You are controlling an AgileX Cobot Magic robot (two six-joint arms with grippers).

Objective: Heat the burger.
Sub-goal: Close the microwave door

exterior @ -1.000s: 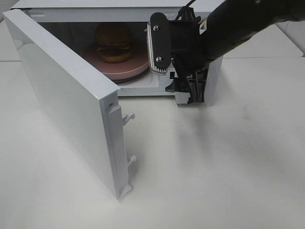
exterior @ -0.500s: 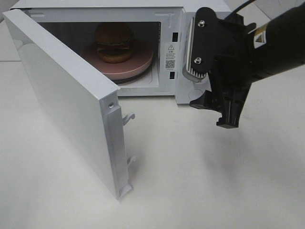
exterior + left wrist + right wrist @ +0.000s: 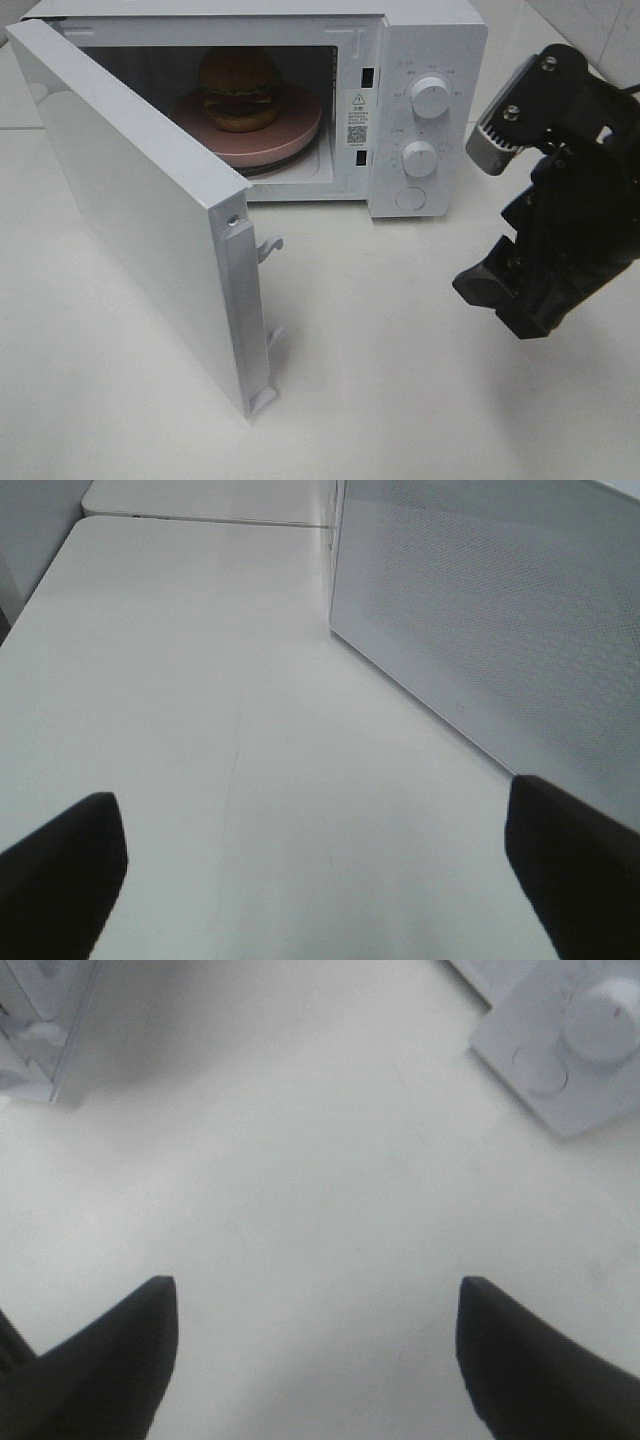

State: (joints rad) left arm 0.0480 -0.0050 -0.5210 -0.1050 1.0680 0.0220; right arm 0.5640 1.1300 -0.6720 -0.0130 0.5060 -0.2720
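The burger (image 3: pixel 238 88), with a golden-brown bun, lettuce and dark patty, sits on a pink round plate (image 3: pixel 292 130) inside the white microwave (image 3: pixel 430 45). The microwave door (image 3: pixel 130 210) stands wide open toward the front left. My right gripper (image 3: pixel 505 298) hangs open and empty over the table to the right of the microwave; its fingertips (image 3: pixel 110 1360) stand wide apart in the right wrist view. My left gripper (image 3: pixel 320 870) is open and empty over bare table, beside the door's perforated panel (image 3: pixel 500 630); it is out of the exterior view.
The microwave's two knobs (image 3: pixel 430 98) and round button (image 3: pixel 410 198) face front; a knob (image 3: pixel 605 1020) also shows in the right wrist view. The door's latch hooks (image 3: pixel 268 246) stick out at its free edge. White table (image 3: pixel 400 380) all around.
My right arm has pulled back from the microwave opening, moving right and toward the front, uncovering the control panel. Burger, plate and door have not moved.
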